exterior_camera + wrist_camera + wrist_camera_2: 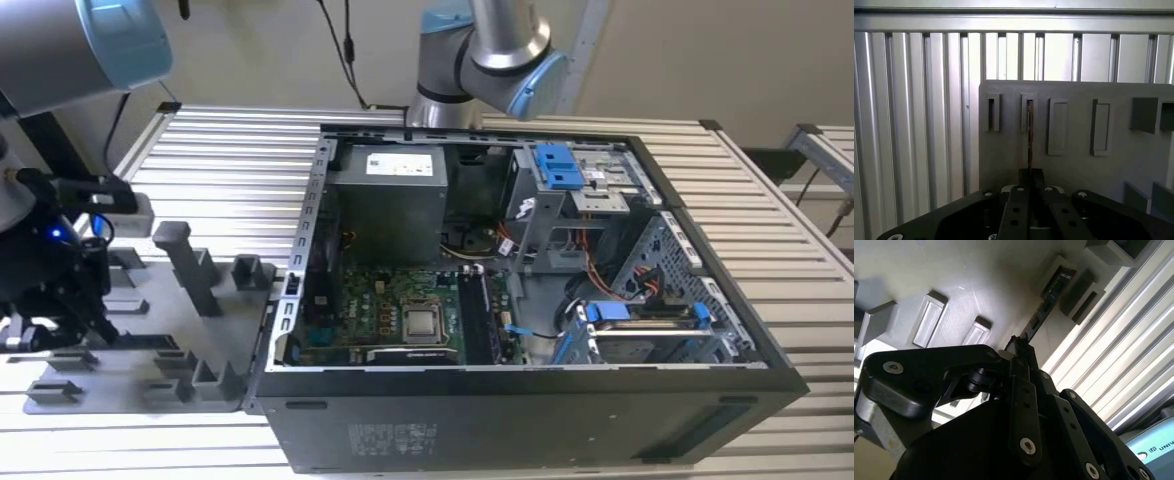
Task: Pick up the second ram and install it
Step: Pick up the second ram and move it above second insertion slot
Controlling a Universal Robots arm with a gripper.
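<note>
The second ram [1048, 302] is a thin dark board with small dark chips. Its far end rests in a slot of the grey holder plate [979, 285]. In the first wrist view I see the second ram [1030, 135] edge-on, running from the slot to my gripper [1030, 174]. The gripper's two black fingers are shut on the stick's near end, which is also how my gripper [1019, 346] appears in the second wrist view. In the exterior view my gripper [54, 335] hangs low over the grey holder plate [147, 350], at the exterior view's left.
An open computer case [747, 350] lies to the right of the holder, with the motherboard [400, 300] exposed, dark memory slots [478, 315] beside the processor, and blue drive-bay clips [558, 165]. Grey posts [187, 265] stand up from the holder. The table [227, 160] is of ribbed aluminium.
</note>
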